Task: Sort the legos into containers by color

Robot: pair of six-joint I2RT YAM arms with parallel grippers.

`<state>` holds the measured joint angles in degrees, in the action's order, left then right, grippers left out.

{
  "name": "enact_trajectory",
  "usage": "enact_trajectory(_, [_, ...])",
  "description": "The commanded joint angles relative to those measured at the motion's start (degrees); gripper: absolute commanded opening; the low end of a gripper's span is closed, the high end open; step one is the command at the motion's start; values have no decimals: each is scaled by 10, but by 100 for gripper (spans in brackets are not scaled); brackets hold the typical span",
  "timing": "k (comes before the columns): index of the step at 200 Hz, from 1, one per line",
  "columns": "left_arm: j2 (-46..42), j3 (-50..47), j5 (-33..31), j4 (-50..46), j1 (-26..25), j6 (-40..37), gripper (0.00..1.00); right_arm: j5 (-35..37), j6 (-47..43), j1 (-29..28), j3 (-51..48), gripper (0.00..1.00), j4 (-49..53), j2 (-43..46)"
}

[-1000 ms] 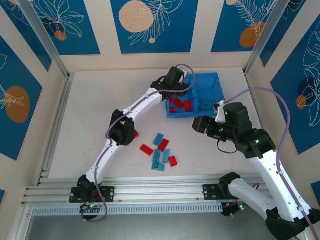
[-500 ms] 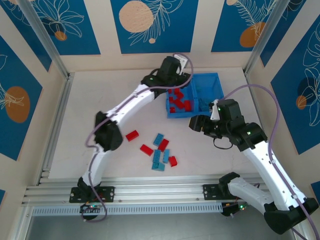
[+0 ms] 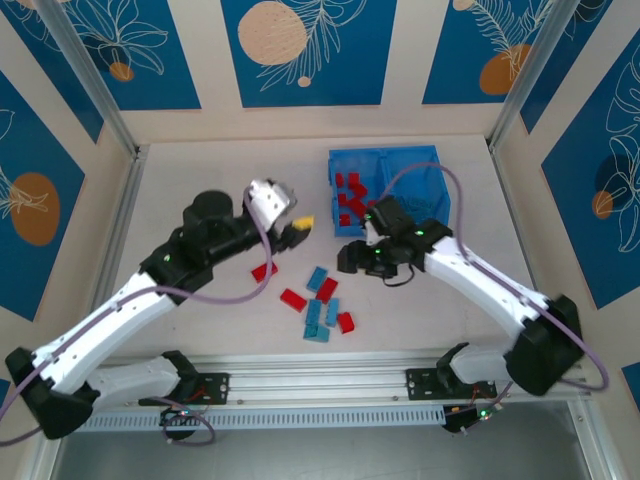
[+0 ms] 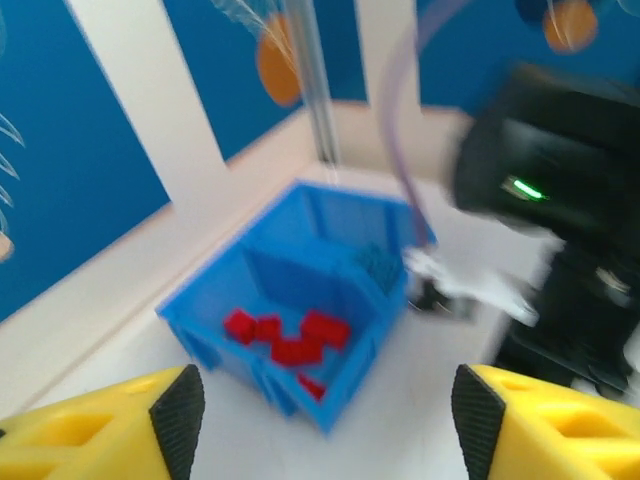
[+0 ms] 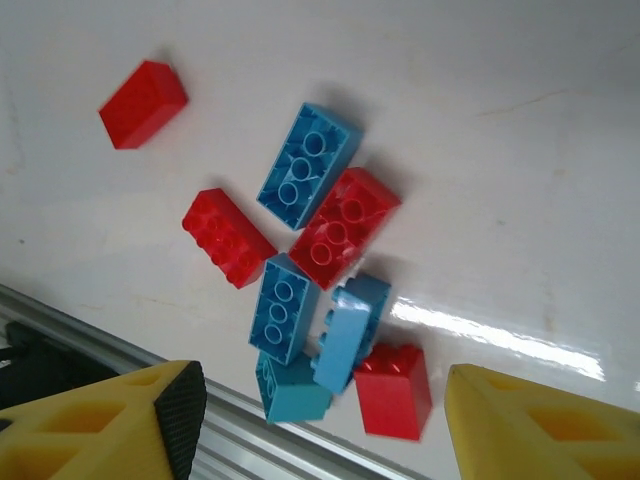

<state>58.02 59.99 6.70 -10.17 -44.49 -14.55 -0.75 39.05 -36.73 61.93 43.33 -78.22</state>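
here, the blue bin (image 3: 400, 152) sits far back on the table (image 3: 200, 180), with red legos (image 3: 350, 197) in its left compartment. the left gripper (image 4: 320, 420) and right gripper (image 5: 318, 425) both stand open and empty. the right one hovers over the loose legos (image 5: 284, 305). it would do best to take one brick at the cluster's edge, jaws squared across it.

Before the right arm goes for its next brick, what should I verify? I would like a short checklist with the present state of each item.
1. Right gripper open and empty: ok.
2. Left gripper open, empty, outside the bin: ok.
3. Loose legos under the right gripper: ok.
4. Target brick stands free: not ok in the middle, where bricks touch; ok for the lone red brick.
5. Red compartment holds only red bricks: ok.
6. Contents of the other compartment: blue legos.
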Motion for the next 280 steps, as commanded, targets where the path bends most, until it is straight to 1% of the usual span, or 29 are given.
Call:
enact_trajectory(1, [-72, -62, 79, -82, -6, -154, 77, -1, 31, -30, 39, 67, -34, -86])
enact_trajectory(22, [-138, -117, 79, -121, -6, -209, 83, 50, 58, -53, 68, 68, -15, -162])
enact_trajectory(39, [-174, -145, 58, -131, -6, -223, 89, 77, 70, -64, 77, 70, -1, -198])
enact_trajectory(63, [-188, -164, 52, -127, -5, -223, 95, 79, 69, -76, 72, 71, -11, -223])
enact_trajectory(91, [-179, -176, 45, -98, -5, -223, 98, 77, 63, -85, 73, 70, -15, -245])
enact_trajectory(106, [-170, -181, 43, -80, -5, -225, 99, 83, 66, -90, 75, 68, -13, -262])
enact_trajectory(124, [-160, -182, 42, -68, -5, -226, 100, 90, 71, -92, 72, 54, -14, -276])
enact_trajectory(140, [-156, -182, 43, -62, -6, -224, 100, 93, 77, -92, 67, 51, -18, -283])
enact_trajectory(160, [-151, -184, 41, -57, -5, -223, 100, 104, 82, -91, 67, 53, -14, -294])
enact_trajectory(180, [-149, -185, 40, -56, -5, -221, 100, 122, 88, -89, 71, 61, -1, -304])
enact_trajectory(190, [-147, -187, 39, -54, -6, -221, 100, 124, 87, -86, 69, 61, -4, -307])
enact_trajectory(194, [-147, -188, 37, -52, -5, -221, 100, 123, 85, -85, 68, 59, -8, -307])
enact_trajectory(215, [-141, -188, 34, -48, -6, -220, 100, 108, 85, -77, 58, 41, -25, -304])
enact_trajectory(233, [-136, -189, 32, -46, -6, -220, 100, 103, 88, -71, 49, 30, -36, -295])
enact_trajectory(260, [-133, -192, 30, -41, -6, -218, 100, 124, 88, -67, 39, 19, -31, -258])
enact_trajectory(280, [-134, -195, 35, -27, -6, -208, 100, 158, 74, -63, 35, 14, -24, -193])
